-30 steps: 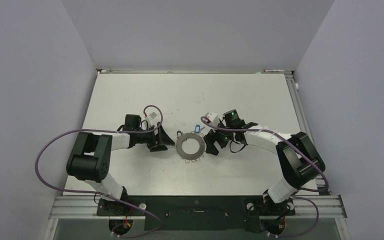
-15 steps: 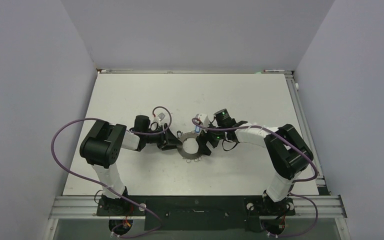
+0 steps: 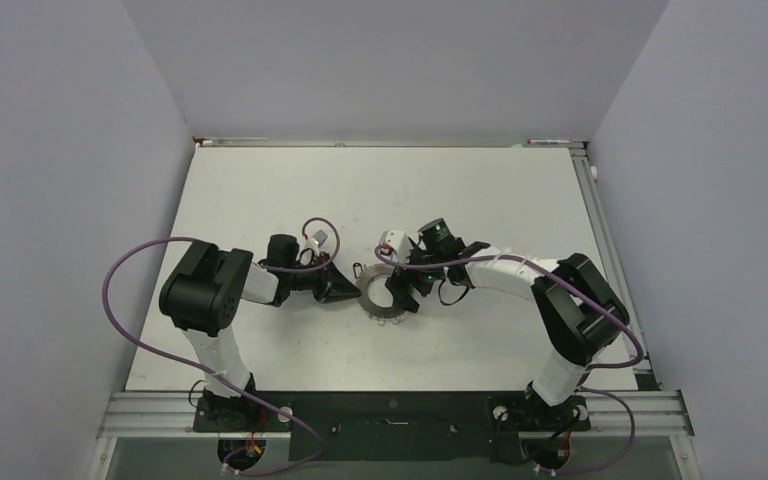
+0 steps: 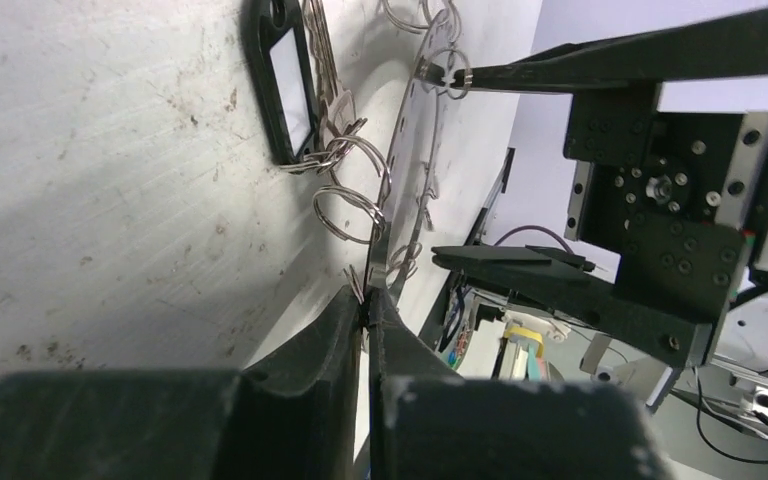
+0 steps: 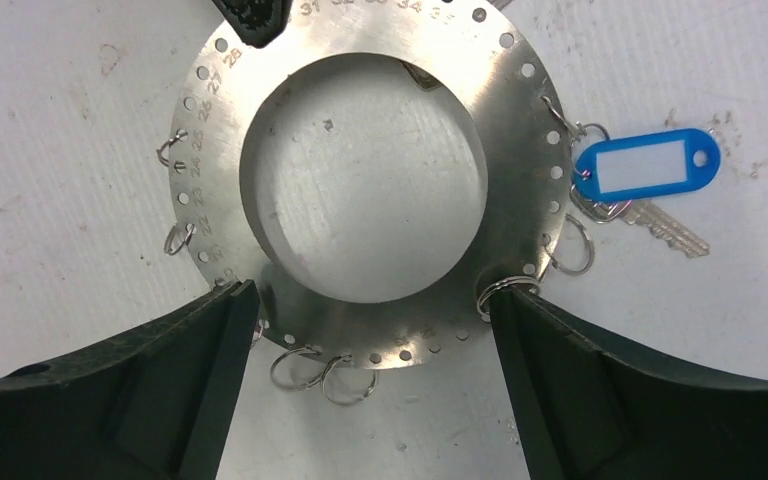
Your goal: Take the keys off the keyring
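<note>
The white table (image 3: 260, 200) carries the keyring (image 5: 520, 150) at its middle, between the two arms (numbered holes run round its edge). The left gripper (image 4: 368, 312) is pinched tight on the ring's rim. The right gripper (image 5: 370, 296) hangs spread wide over the opposite rim, gripping nothing. A blue tag (image 5: 645, 165) and a key (image 5: 672, 230) hang from a wire loop (image 5: 600, 205) at the rim.

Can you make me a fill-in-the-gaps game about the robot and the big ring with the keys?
1. The left gripper is ____ on the rim of the keyring.
2. The right gripper hangs over the keyring with its fingers wide ____.
3. The tag on one key is the colour ____.
Missing words: shut, open, blue.
</note>
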Robot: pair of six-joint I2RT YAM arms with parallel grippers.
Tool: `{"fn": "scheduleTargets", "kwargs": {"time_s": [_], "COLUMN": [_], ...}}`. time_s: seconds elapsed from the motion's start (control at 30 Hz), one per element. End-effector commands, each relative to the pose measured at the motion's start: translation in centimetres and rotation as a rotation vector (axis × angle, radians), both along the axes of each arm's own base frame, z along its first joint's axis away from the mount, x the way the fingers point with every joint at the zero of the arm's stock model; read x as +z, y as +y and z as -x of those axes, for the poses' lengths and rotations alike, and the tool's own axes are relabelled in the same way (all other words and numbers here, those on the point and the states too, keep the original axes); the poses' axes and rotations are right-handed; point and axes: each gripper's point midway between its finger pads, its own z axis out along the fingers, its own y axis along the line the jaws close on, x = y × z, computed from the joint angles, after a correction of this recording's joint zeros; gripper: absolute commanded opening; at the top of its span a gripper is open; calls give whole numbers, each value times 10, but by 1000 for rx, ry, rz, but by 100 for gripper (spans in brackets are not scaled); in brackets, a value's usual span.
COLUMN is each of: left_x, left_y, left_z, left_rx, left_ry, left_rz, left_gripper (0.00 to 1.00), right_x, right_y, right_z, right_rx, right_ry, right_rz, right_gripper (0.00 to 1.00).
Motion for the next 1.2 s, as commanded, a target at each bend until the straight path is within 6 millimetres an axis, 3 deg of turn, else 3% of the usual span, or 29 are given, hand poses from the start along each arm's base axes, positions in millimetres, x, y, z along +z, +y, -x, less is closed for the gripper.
{"fn": "scheduleTargets", "kwargs": {"time_s": [0.0,0.23,0.3,0.43,0.6,0.9,1.17], "left_x": [30,45,51,51,44,45,53], "left_y": [-5,-1,-2,-3,1,9,16], "left_z": [-8,-8,-7,-9,-13,-21,-22], "left_rx": [-20,-11,-31,-29,-17,37,84], "left_ry": [-52,-33,-28,54,237,248,252], "left_rz": [73,73,90,77,42,30,52], "left_gripper": [0,0,0,0,0,0,0], "right_x": [50,74,80,73,76,117,92], "right_y": [17,37,34,28,40,62,58], "right_z": [-15,24,20,24,32,41,28], "right_rx": [42,148,134,154,218,240,216], "right_ry": [-184,-215,-263,-319,-377,-456,-663], "right_rz": [-4,107,107,146,228,190,345], "right_gripper": [90,90,90,90,90,90,90]}}
